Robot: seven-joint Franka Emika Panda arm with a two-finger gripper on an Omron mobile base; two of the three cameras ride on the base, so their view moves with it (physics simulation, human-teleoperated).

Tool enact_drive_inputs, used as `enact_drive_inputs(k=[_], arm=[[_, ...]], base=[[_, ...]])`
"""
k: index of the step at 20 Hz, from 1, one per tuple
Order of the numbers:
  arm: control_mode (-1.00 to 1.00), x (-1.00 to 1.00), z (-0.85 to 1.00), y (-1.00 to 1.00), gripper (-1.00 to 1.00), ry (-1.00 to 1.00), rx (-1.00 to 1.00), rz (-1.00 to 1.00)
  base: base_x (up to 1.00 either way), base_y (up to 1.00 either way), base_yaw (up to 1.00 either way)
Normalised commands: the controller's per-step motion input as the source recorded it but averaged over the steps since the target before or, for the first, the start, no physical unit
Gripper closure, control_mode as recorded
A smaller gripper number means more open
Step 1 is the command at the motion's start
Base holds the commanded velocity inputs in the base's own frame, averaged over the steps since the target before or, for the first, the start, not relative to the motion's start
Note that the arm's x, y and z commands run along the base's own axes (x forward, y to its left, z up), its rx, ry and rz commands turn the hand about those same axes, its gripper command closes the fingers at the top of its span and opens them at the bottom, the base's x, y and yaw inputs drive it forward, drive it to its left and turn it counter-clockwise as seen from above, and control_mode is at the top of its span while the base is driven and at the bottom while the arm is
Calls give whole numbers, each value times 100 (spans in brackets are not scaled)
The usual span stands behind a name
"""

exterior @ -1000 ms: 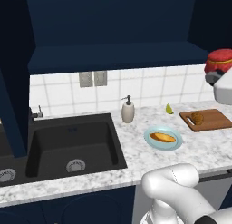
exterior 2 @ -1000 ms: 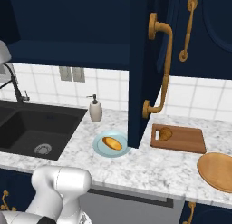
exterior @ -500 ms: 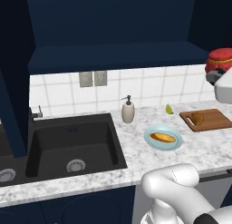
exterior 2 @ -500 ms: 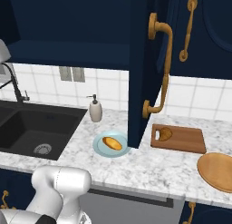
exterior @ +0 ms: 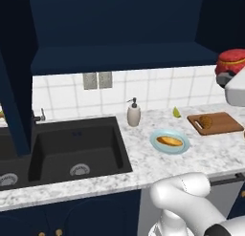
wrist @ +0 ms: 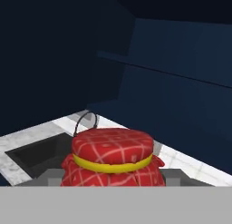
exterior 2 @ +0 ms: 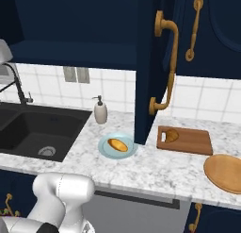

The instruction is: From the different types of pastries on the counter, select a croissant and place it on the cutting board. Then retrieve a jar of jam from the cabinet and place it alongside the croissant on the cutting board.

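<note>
High at right edge of left base view, round red jar of jam (exterior: 231, 61) hangs in air, well above surface (exterior: 201, 156). Hand view: pincer (wrist: 112, 175) holds jar, one finger each side; checked red cloth lid, yellow band, standing upright. Croissant (exterior: 206, 121), lumpy brown, sits on flat reddish wooden cutting board (exterior: 221, 125). Smooth orange bun (exterior: 169, 141) lies longways on pale blue plate (exterior: 158, 144). Right base view adds round tan wooden plate (exterior 2: 225, 172).
</note>
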Motion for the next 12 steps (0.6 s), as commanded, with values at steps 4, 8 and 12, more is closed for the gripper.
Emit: enact_drive_inputs(k=[4,8,12], arm=[[100,0,0,0,100,0,0,0],[100,0,0,0,100,0,0,0],[100,0,0,0,100,0,0,0]], base=[[-100,-18,0],[-93,-8,0],[-38,-37,-1]])
